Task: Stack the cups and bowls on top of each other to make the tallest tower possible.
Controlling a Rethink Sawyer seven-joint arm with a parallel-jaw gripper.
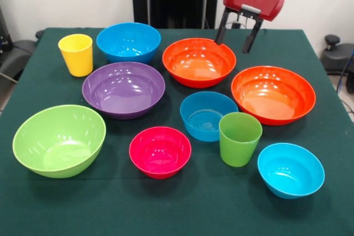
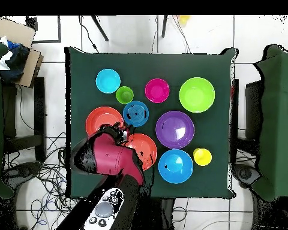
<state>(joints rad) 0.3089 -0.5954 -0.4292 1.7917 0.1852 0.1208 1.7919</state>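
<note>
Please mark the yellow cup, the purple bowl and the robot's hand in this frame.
yellow cup (image 1: 76, 54): front view, on its outer side wall.
purple bowl (image 1: 123, 89): front view, on the inside of its basin.
hand (image 1: 235, 36): front view, midway between its two open black fingertips, above the table's far side.

Eight bowls and two cups stand upright, unstacked.
</note>
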